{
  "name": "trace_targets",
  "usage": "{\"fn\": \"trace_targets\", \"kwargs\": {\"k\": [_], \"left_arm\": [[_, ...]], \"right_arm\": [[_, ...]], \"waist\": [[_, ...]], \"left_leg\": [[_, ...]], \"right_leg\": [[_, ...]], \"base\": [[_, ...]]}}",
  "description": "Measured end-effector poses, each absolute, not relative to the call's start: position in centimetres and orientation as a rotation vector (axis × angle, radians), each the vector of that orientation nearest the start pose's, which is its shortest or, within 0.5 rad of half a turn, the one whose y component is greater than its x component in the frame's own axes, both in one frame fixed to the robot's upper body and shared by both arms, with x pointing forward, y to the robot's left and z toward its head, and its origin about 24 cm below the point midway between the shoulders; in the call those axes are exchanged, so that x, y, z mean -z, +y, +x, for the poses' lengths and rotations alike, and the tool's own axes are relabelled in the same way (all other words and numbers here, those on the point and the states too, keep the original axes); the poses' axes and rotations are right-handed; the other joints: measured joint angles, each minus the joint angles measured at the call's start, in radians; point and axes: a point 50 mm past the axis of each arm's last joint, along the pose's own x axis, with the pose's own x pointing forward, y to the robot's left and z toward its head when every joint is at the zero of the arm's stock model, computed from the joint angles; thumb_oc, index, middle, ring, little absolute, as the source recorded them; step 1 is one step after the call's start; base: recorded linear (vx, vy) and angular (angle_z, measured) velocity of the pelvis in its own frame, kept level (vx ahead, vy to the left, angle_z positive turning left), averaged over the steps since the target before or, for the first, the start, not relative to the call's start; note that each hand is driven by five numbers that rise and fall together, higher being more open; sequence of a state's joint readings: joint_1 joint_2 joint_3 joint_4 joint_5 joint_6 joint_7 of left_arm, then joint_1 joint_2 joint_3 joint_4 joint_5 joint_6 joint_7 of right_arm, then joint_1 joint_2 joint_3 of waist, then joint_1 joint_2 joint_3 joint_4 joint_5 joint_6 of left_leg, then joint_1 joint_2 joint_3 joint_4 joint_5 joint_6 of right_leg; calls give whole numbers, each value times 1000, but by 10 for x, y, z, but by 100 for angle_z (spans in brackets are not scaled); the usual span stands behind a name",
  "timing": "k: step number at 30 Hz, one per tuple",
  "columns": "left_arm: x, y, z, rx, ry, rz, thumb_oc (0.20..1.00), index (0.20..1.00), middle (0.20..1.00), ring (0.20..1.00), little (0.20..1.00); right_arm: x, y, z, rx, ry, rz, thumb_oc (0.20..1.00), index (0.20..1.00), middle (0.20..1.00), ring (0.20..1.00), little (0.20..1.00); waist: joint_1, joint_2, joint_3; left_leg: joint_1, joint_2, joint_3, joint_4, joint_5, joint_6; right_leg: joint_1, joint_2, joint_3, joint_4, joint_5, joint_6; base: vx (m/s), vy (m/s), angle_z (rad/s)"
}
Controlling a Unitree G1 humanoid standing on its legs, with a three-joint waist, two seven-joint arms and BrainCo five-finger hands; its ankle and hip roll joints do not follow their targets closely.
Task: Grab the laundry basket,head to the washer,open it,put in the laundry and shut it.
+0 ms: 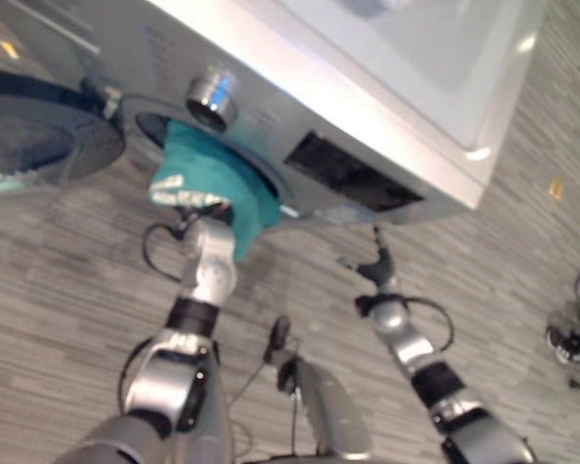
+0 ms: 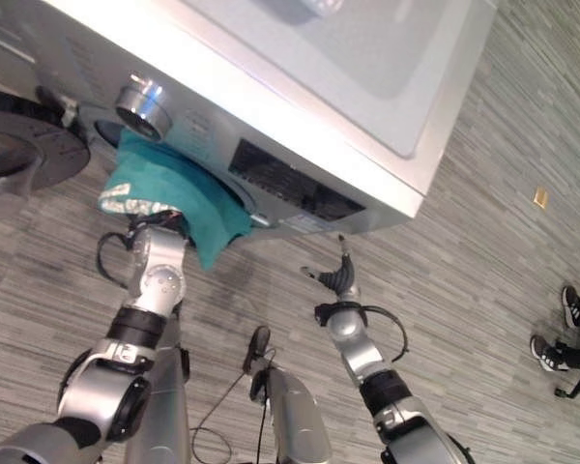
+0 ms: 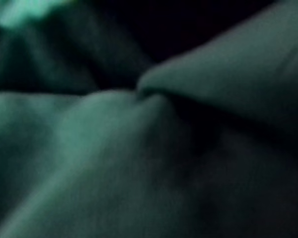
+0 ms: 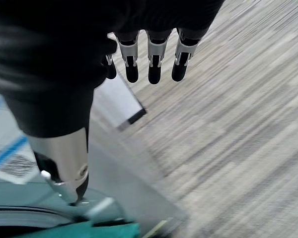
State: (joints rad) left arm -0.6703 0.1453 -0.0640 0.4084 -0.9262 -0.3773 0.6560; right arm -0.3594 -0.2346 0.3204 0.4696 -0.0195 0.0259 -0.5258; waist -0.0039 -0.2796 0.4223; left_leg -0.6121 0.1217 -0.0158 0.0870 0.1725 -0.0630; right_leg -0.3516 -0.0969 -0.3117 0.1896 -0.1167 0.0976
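Laundry [image 1: 208, 179], a bundle of teal cloth, sits in the mouth of the washer [image 1: 367, 87], partly inside the round opening and partly spilling out over its lower rim, with a lighter patterned edge showing at the near side. Its bulk runs from the drum out toward the robot, so the coming push looks to be straight along that line, inward. The left hand [image 1: 198, 205] is right against the cloth's outer end, directly in line with the opening; its fingers are buried in the folds, so I cannot tell whether they grip or merely press. The left wrist view gives dark teal folds at very close range, which fits a hand deep in the cloth. The washer door [image 1: 34, 145] hangs swung open to the left of the opening, clear of the load. The right hand [image 2: 336, 274] hovers well to the right, below the washer's dark panel [image 1: 353, 174], fingers straight and spread, holding nothing. The left hand is plainly the nearer one for finishing the loading. A person's shoes [image 2: 561, 333] stand far off on the striped floor [image 1: 493, 290].
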Motion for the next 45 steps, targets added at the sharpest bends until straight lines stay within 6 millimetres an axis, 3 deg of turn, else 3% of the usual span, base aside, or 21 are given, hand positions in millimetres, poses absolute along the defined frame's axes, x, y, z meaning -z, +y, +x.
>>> {"fn": "trace_targets", "kwargs": {"k": [3, 8, 11, 13, 15, 16, 20, 25, 29, 31, 36, 40, 45], "left_arm": [[-136, 165, 354, -530, -199, -905, 200, 200, 200, 200, 200], [-146, 166, 362, -538, -206, -897, 200, 200, 200, 200, 200], [-190, 166, 377, -501, -293, -903, 200, 200, 200, 200, 200], [-225, 172, 387, -507, -359, -892, 200, 200, 200, 200, 200], [-260, 178, 393, -501, -427, -857, 200, 200, 200, 200, 200], [-287, 187, 391, -495, -499, -846, 200, 200, 200, 200, 200], [-300, 200, 388, -514, -546, -829, 200, 200, 200, 200, 200], [-334, 198, 382, -490, -620, -810, 200, 200, 200, 200, 200], [-352, 188, 381, -456, -645, -782, 200, 200, 200, 200, 200], [-373, 188, 376, -446, -685, -743, 200, 200, 200, 200, 200], [-404, 189, 368, -444, -744, -664, 200, 200, 200, 200, 200], [-436, 182, 356, -427, -822, -535, 200, 200, 200, 200, 200], [-451, 162, 351, -386, -867, -349, 200, 200, 200, 200, 200]], "right_arm": [[-29, -150, 310, 237, 53, -415, 1000, 1000, 1000, 1000, 1000], [-38, -146, 315, 239, 8, -408, 1000, 1000, 1000, 1000, 1000], [-46, -142, 318, 232, -29, -400, 1000, 1000, 1000, 1000, 1000], [-52, -135, 322, 211, -52, -385, 1000, 1000, 1000, 1000, 1000], [-66, -132, 329, 209, -104, -375, 1000, 1000, 1000, 1000, 1000], [-77, -129, 334, 209, -142, -368, 1000, 1000, 1000, 1000, 1000], [-79, -131, 335, 215, -144, -353, 1000, 1000, 1000, 1000, 1000], [-83, -159, 337, 304, -139, -332, 1000, 1000, 1000, 1000, 1000], [-95, -175, 338, 351, -178, -337, 1000, 1000, 1000, 1000, 1000], [-111, -179, 339, 356, -242, -337, 1000, 1000, 1000, 1000, 1000], [-127, -189, 338, 388, -298, -321, 1000, 1000, 1000, 1000, 1000], [-129, -208, 335, 439, -295, -342, 1000, 1000, 1000, 1000, 1000], [-117, -223, 326, 456, -251, -371, 1000, 1000, 1000, 1000, 1000]], "waist": [[2, -16, 7], [-2, -21, 9], [-18, -22, 9], [-52, -22, 8], [-71, -22, 8], [-100, -22, 9], [-112, -22, 9], [-117, -22, 8], [-122, -23, 7], [-133, -23, 7], [-153, -23, 7], [-154, -22, 8], [-142, 0, 2]], "left_leg": [[-6, -2, -6, -1, 0, 0], [-27, 1, -5, 0, 0, 0], [-78, 6, -10, 2, 8, 0], [-98, 4, -15, 2, 8, 0], [-133, 7, -18, 2, 13, 2], [-166, 6, -22, 3, 19, 5], [-200, 6, -26, 2, 19, 5], [-264, 2, -42, 5, 19, 5], [-310, -4, -49, 12, 22, 8], [-371, -7, -52, 57, 22, 8], [-457, -5, -51, 106, 19, 11], [-534, -7, -44, 144, 13, 20], [-547, -26, -17, 142, 8, 26]], "right_leg": [[-1, 0, -6, -3, -1, 1], [-27, 2, -5, 0, -1, 0], [-76, 7, -8, 6, 2, -2], [-93, 7, -12, 6, 2, -2], [-126, 9, -14, 9, 4, -2], [-158, 9, -15, 11, 6, 0], [-176, 13, -30, -16, 14, 4], [-227, 16, -42, -19, 15, 3], [-272, 9, -46, -6, 15, 4], [-321, 4, -43, 13, 15, 4], [-404, 0, -33, 55, 14, 3], [-493, -11, -18, 107, 12, 3], [-521, -40, 0, 119, 15, 8]], "base": [[-8, -20, 7], [-5, -4, -2], [6, 11, 1], [30, 53, 3], [45, 35, 1], [53, 24, 5], [66, 12, 5], [33, 18, 7], [42, 52, 3], [56, 68, -3], [67, 66, -7], [86, 39, -11], [53, 32, -2]]}}
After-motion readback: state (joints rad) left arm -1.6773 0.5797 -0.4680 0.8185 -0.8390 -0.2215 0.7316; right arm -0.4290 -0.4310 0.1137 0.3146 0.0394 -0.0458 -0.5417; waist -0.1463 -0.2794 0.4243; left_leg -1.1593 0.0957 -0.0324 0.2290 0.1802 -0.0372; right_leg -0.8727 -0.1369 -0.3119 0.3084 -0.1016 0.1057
